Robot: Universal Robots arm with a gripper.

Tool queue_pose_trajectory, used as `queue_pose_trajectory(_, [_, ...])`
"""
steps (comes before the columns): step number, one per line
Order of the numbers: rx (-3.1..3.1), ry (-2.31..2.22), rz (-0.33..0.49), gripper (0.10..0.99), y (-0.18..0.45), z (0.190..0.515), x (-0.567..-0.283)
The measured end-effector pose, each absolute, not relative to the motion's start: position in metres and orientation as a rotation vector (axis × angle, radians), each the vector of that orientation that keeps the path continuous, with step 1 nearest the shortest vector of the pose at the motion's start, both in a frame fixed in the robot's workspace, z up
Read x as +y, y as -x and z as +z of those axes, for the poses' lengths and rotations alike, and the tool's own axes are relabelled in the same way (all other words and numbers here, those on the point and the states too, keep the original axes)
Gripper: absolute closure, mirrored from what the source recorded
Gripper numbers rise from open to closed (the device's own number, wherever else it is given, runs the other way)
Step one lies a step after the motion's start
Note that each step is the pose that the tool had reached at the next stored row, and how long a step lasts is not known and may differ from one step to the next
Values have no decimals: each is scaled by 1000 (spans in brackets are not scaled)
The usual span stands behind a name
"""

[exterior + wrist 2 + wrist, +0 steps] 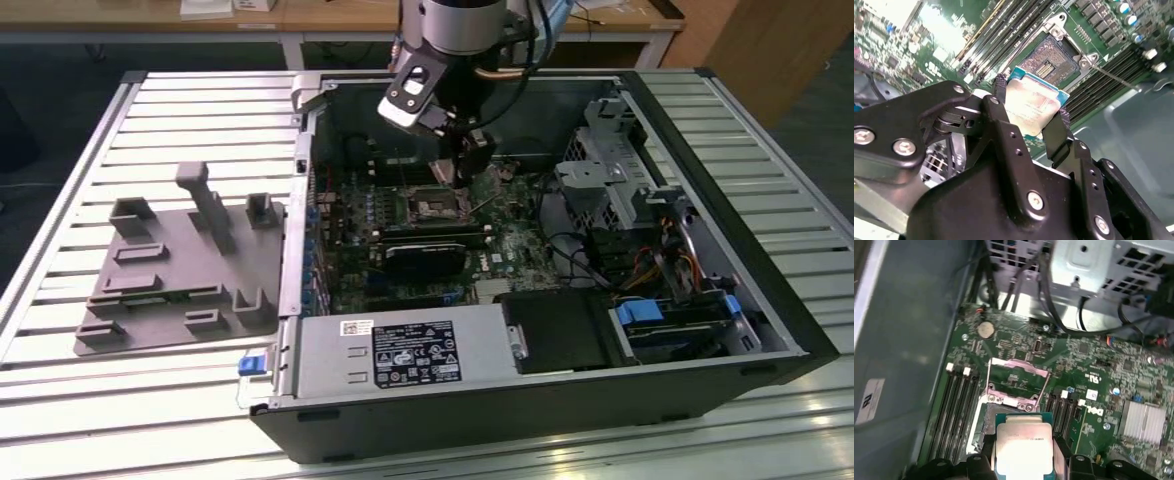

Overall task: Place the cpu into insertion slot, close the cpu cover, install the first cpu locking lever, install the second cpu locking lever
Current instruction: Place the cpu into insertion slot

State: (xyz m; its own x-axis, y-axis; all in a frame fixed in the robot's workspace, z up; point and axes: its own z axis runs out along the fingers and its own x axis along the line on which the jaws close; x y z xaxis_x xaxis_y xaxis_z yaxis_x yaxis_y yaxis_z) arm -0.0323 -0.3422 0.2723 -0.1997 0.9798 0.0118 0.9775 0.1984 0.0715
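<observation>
Fingers [1054, 137] clamped on two opposite edges of the cpu [1036, 102]: our gripper [1030, 106] holds it close over the insertion slot [1051, 57], mid-motherboard [1089, 360] between the memory banks [956, 410], not yet seated. The cpu cover [1018, 363] stands open. Our worry is that a skewed chip could catch the slot's rim or crush its contacts. We count one cpu, one slot, one cover, two fingers.

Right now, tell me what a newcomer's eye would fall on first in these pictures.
The gripper, shut on the cpu by two opposite edges, holds it near the empty insertion slot in the second wrist view. The cpu cover is swung open beside the slot in the first wrist view. In the exterior view, the open computer case lies on a slatted table.
</observation>
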Motion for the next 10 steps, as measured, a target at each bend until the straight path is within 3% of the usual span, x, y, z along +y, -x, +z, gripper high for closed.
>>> queue_pose_trajectory(10, [2225, -2157, 92, 549, 33, 263, -342])
